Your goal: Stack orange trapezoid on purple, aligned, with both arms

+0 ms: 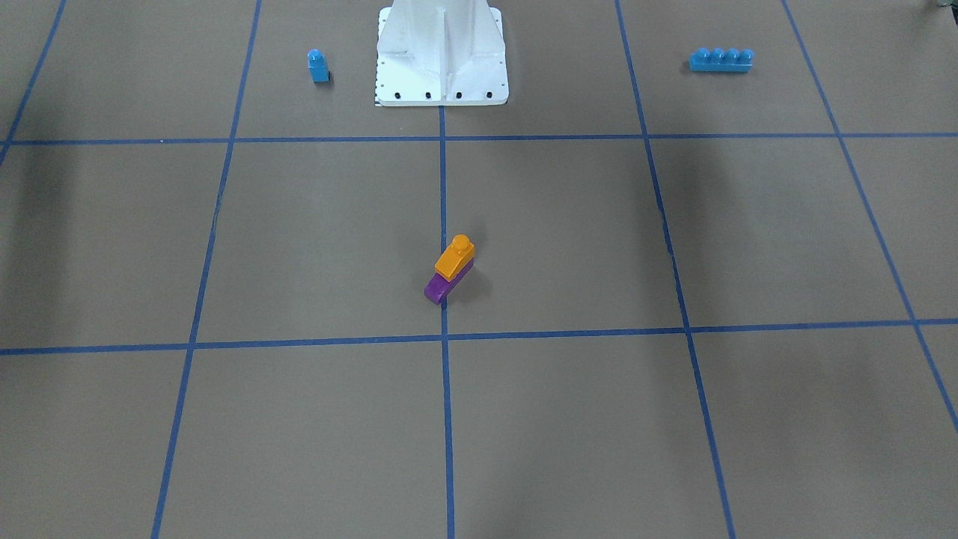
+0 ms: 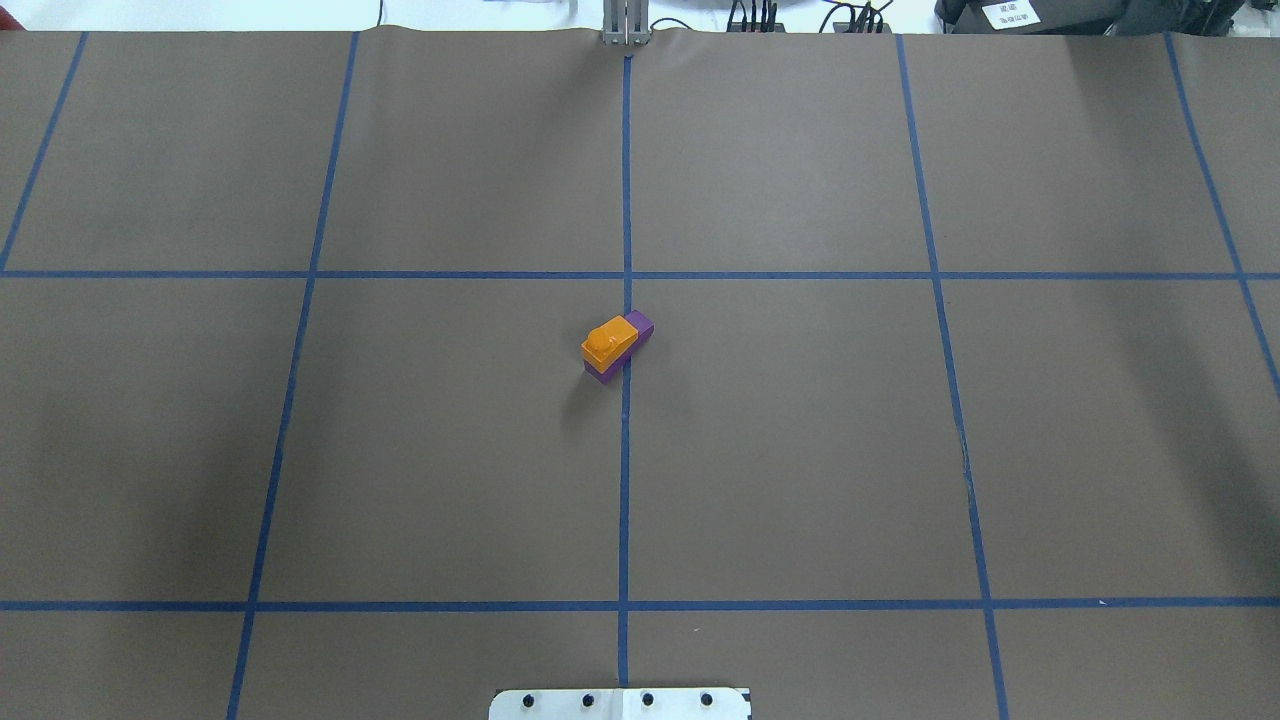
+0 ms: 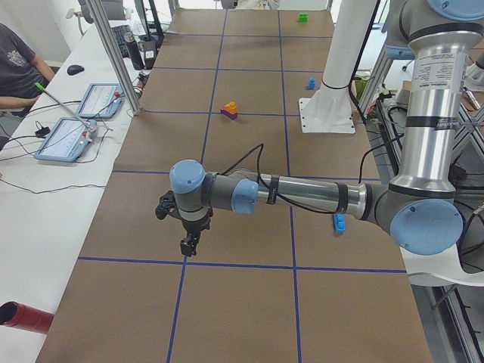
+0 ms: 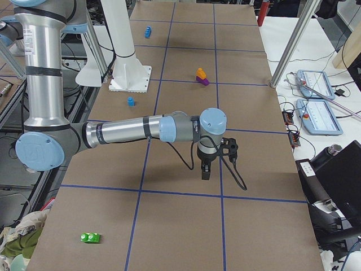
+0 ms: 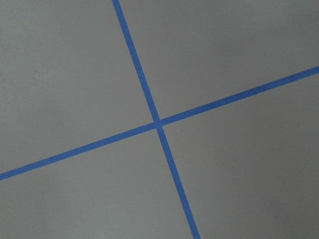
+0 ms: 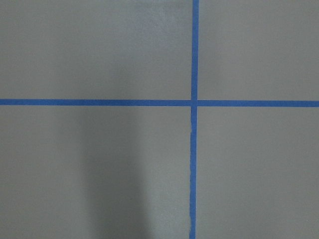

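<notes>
The orange trapezoid [image 1: 454, 257] sits on top of the purple brick [image 1: 438, 290] at the table's middle, on the centre tape line. Its stud faces up, and the purple brick's low end sticks out past it. The pair also shows in the overhead view, orange [image 2: 606, 341] on purple [image 2: 641, 324]. No gripper touches them. The left gripper [image 3: 187, 246] shows only in the exterior left view, pointing down over bare table far from the stack. The right gripper [image 4: 206, 174] shows only in the exterior right view, likewise far off. I cannot tell whether either is open or shut.
A small blue one-stud brick [image 1: 317, 66] and a long blue four-stud brick [image 1: 721, 60] lie on either side of the white robot base [image 1: 441, 52]. A green brick [image 4: 90, 237] lies at the table's right end. An operator [image 3: 15, 60] sits beside the table.
</notes>
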Robot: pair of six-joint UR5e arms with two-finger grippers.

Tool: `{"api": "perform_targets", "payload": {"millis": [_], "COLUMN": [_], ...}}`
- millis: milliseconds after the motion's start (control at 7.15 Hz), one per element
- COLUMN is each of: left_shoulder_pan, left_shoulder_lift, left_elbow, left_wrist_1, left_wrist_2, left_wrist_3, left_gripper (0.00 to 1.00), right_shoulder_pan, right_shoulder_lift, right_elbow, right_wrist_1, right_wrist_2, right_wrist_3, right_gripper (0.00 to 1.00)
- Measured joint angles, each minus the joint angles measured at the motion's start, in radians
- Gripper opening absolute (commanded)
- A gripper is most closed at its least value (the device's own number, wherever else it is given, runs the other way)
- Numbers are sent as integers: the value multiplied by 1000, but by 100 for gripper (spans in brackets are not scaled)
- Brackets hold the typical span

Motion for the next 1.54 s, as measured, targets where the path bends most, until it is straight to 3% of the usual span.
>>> {"api": "perform_targets", "payload": {"millis": [280, 1538], "left_shoulder_pan": [-2, -65], "left_shoulder_lift": [-1, 18], "left_elbow": [5, 6], "left_wrist_1": [7, 52], "left_wrist_2": [1, 1], "left_wrist_3": [0, 7], "left_gripper": [100, 100], "right_shoulder_pan": [11, 13], "right_shoulder_lift": [-18, -20], "right_elbow": [-37, -67], "right_wrist_1": [32, 38], "right_wrist_2": [35, 35], "right_wrist_3": [-3, 8], "right_gripper": [100, 100]}}
